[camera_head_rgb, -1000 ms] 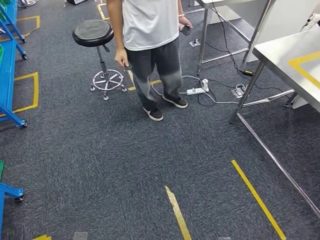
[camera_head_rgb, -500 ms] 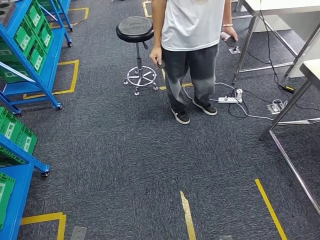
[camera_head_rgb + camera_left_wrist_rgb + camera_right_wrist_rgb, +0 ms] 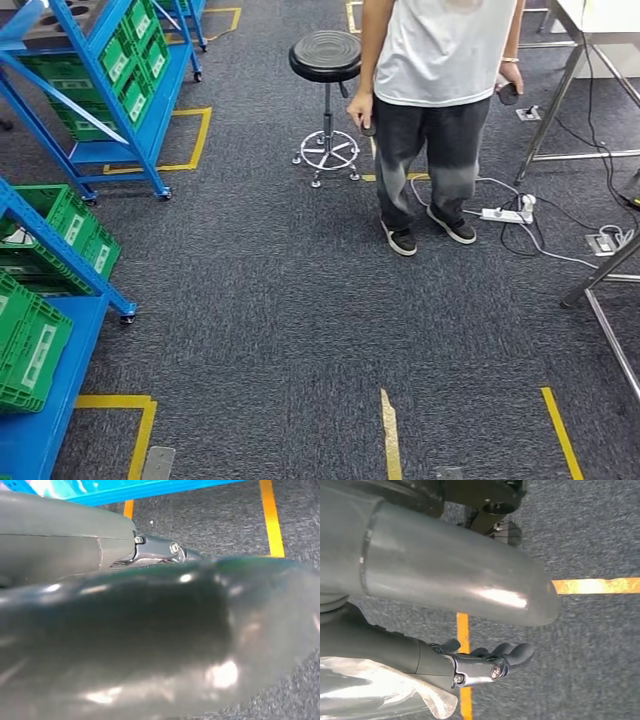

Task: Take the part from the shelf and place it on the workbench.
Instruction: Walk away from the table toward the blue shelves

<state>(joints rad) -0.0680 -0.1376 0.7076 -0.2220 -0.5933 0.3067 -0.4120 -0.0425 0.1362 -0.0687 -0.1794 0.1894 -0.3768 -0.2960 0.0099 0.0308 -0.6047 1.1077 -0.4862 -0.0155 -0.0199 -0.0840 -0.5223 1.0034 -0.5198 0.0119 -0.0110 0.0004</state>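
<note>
text: none legible | green bins point(image 3: 34, 345) on the blue shelf point(image 3: 45, 440): pale label cards on their fronts (print too small to read) | farther green bins point(image 3: 132, 60): same pale cards, unreadable | yellow floor tape point(image 3: 562, 435): plain lines, no lettering

A workshop: blue racks point(image 3: 113, 90) of green bins point(image 3: 30, 340), yellow floor tape point(image 3: 562, 430) on carpet, steel bench legs point(image 3: 604, 275), a stool point(image 3: 327, 60)

Person point(image 3: 434, 110) standing on grey carpet point(image 3: 264, 300), black stool point(image 3: 326, 55) just beside them. White power strip point(image 3: 504, 213) with cables near their feet; yellow floor tape point(image 3: 561, 432).
</note>
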